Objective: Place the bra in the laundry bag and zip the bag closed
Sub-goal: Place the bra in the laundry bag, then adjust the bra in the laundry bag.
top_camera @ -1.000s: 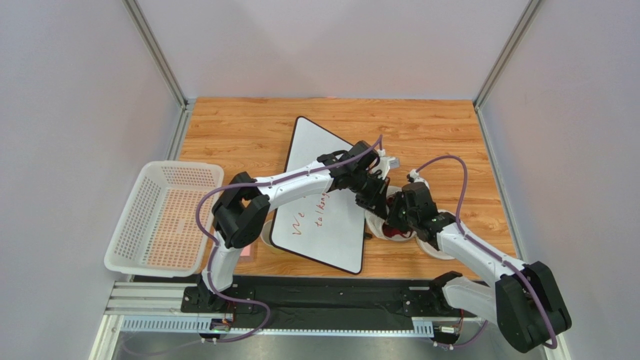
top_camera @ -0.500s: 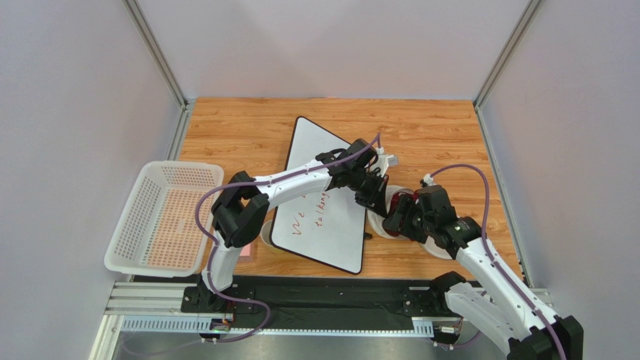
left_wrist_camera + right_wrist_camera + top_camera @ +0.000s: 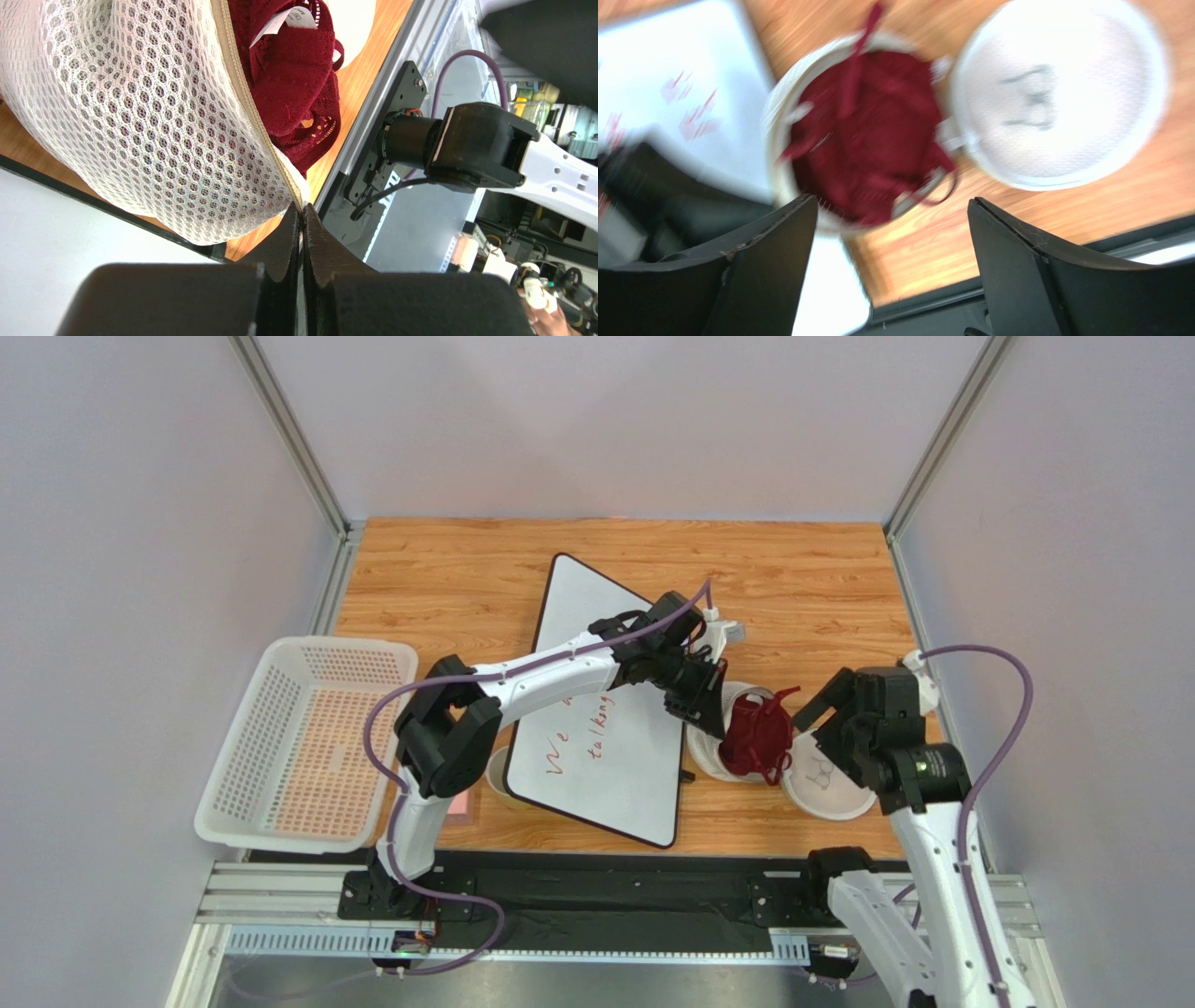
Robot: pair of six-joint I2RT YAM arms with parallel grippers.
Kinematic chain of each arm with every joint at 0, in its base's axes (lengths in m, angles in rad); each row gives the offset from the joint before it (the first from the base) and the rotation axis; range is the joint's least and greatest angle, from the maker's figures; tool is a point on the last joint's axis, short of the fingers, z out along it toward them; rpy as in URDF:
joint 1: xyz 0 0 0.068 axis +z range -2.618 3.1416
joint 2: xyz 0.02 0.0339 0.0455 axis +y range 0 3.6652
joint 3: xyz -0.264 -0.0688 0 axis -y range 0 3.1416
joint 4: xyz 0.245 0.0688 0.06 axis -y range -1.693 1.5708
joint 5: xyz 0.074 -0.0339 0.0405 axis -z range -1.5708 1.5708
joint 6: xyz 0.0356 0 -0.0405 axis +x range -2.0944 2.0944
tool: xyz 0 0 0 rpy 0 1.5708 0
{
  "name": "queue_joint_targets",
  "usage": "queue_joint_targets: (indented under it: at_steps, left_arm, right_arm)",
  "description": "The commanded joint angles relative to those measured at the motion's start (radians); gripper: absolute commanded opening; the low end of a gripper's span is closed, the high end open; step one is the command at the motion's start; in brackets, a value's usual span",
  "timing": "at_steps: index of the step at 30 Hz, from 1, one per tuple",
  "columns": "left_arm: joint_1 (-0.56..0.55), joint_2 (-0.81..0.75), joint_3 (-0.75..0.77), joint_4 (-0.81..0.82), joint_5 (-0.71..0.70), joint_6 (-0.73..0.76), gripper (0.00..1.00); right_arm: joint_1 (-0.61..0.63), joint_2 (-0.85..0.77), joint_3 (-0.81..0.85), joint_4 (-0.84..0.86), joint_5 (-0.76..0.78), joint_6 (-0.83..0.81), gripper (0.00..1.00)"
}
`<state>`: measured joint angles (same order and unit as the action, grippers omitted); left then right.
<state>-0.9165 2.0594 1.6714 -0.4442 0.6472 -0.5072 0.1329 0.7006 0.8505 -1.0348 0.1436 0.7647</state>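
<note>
The dark red bra lies bunched in the open mouth of the white mesh laundry bag, a strap sticking up over the rim. In the left wrist view my left gripper is shut on the bag's zipper rim, with the mesh wall and bra just beyond. The round lid with its dark icon lies flat to the bag's right. My right gripper hovers above the lid, open and holding nothing. Its wrist view looks down on the bra, the lid and the gripper.
A whiteboard with red writing lies left of the bag, under the left arm. A white perforated basket sits at the left table edge. Grey walls close in both sides. The black rail runs along the near edge.
My right gripper has opened, let go of the bra and drawn back up and to the right. The bra stays heaped in the bag's mouth. The left gripper has held still.
</note>
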Motion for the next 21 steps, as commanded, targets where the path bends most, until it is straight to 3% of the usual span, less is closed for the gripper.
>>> queue_joint_targets:
  at_steps: [1, 5, 13, 21]
  left_arm:
    - [0.002, 0.002, 0.045, 0.021, 0.028, 0.024, 0.00]
    - [0.002, 0.005, 0.051, 0.021, 0.037, 0.032, 0.00]
    - [0.001, 0.015, 0.051, 0.035, 0.063, 0.021, 0.00]
    - [0.002, 0.013, 0.050, 0.045, 0.077, 0.016, 0.00]
  right_arm:
    - [-0.276, 0.101, -0.057, -0.001, 0.037, -0.028, 0.82]
    - [-0.418, 0.143, -0.105, 0.015, 0.140, -0.041, 0.83]
    - [-0.457, 0.250, -0.143, 0.024, 0.309, 0.100, 0.74]
    - [-0.581, 0.381, -0.255, 0.212, 0.222, 0.073, 0.70]
